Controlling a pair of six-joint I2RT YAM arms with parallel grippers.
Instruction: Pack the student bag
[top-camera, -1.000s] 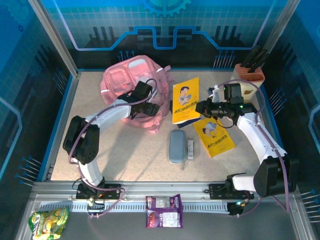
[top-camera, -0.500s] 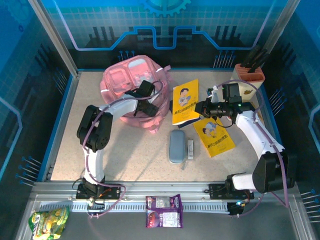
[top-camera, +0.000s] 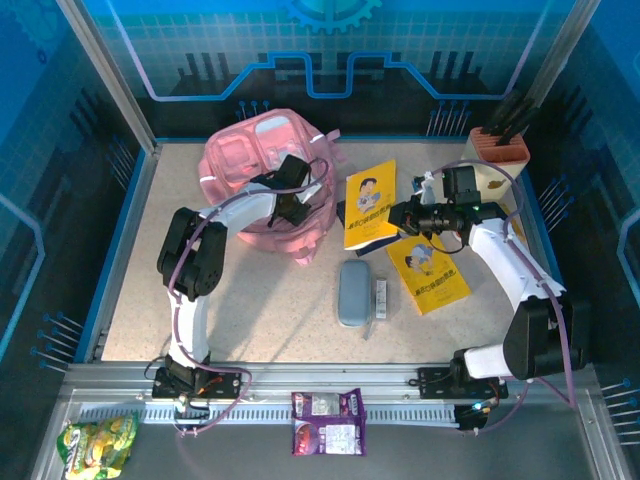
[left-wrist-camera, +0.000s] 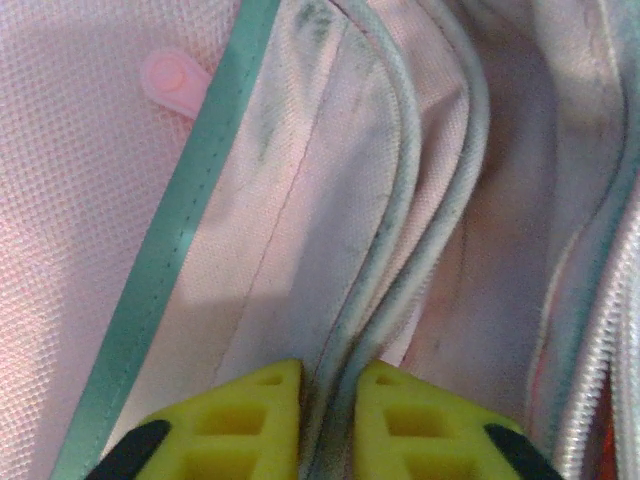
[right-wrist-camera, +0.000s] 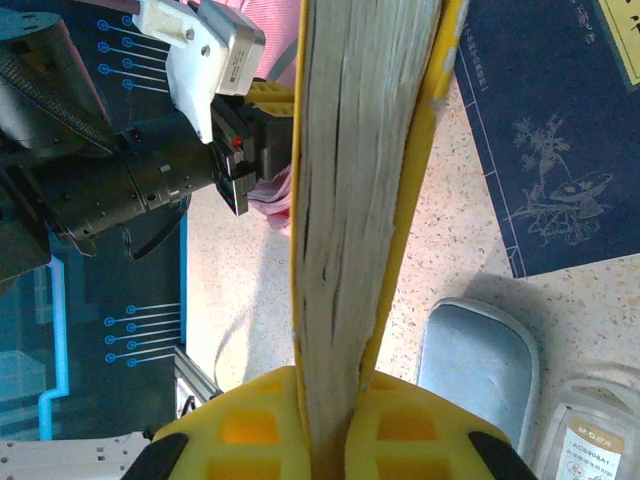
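The student bag (top-camera: 250, 165), pink with pale strips, lies at the back left of the table. My left gripper (top-camera: 291, 207) rests on its right side. In the left wrist view its yellow fingers (left-wrist-camera: 262, 412) are shut on a grey piped seam of the student bag (left-wrist-camera: 330, 240). My right gripper (top-camera: 402, 215) is shut on a yellow book (top-camera: 371, 198) and holds it by its right edge beside the bag. Seen from the right wrist, the yellow book (right-wrist-camera: 360, 150) stands edge-on, with the right gripper (right-wrist-camera: 335, 405) pinching its pages.
A second yellow book (top-camera: 428, 272) lies right of centre, with a grey-blue pencil case (top-camera: 353, 292) and a small clear box (top-camera: 380, 298) next to it. A dark blue book (right-wrist-camera: 560, 130) lies under the held one. A pen holder (top-camera: 498, 145) stands back right. Snack packets (top-camera: 328, 422) lie on the front rail.
My left gripper has moved a little further onto the bag and closed on its seam. The right gripper with the yellow book has barely moved.
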